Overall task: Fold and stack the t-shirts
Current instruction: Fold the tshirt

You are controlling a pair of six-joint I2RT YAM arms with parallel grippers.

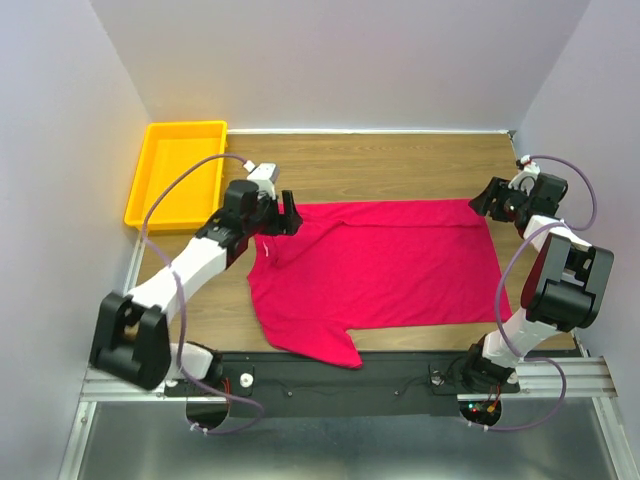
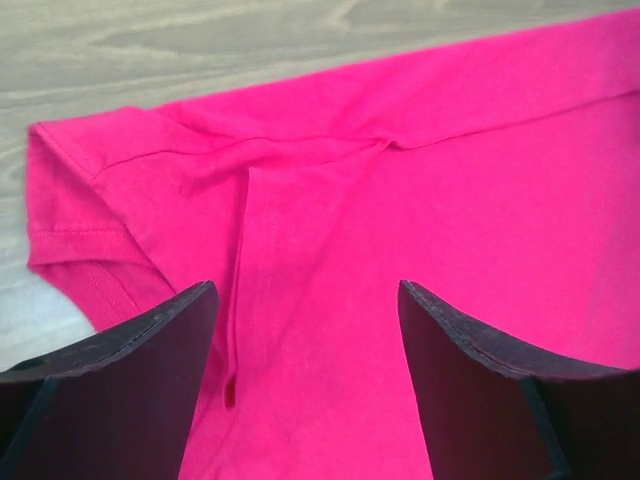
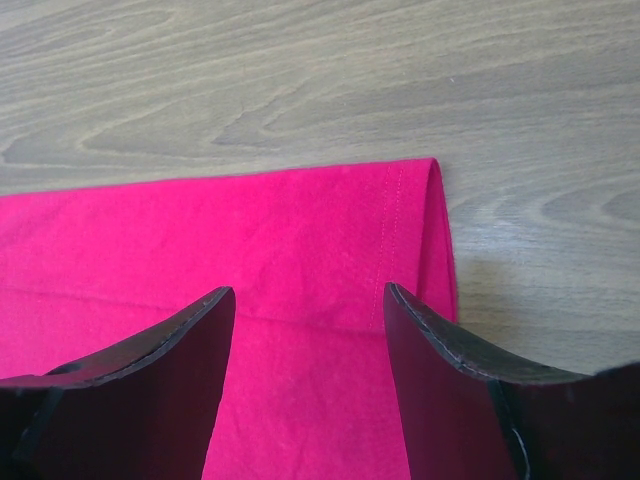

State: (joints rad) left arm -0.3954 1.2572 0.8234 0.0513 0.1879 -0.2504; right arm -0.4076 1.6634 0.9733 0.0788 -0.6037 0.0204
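Spread wide and empty, left gripper [image 2: 305, 290] directly above the rumpled sleeve of 1 crimson t-shirt [image 2: 450, 200] lying beneath on wood table [image 1: 380, 160]; right gripper [image 3: 308, 290] parted, empty, over its hem corner. Beyond left gripper, yellow tray [image 1: 137, 185].

The left arm [image 1: 190, 268] stretches forward from its base and leans inward, its forearm sloping down to the wrist. The left gripper [image 2: 305, 290] points toward the middle with its jaws spread wide. The right arm [image 1: 560, 275] is folded sharply at the elbow, and the right gripper [image 3: 308, 292] sits far out on the right side, tilted downward with its jaws apart.
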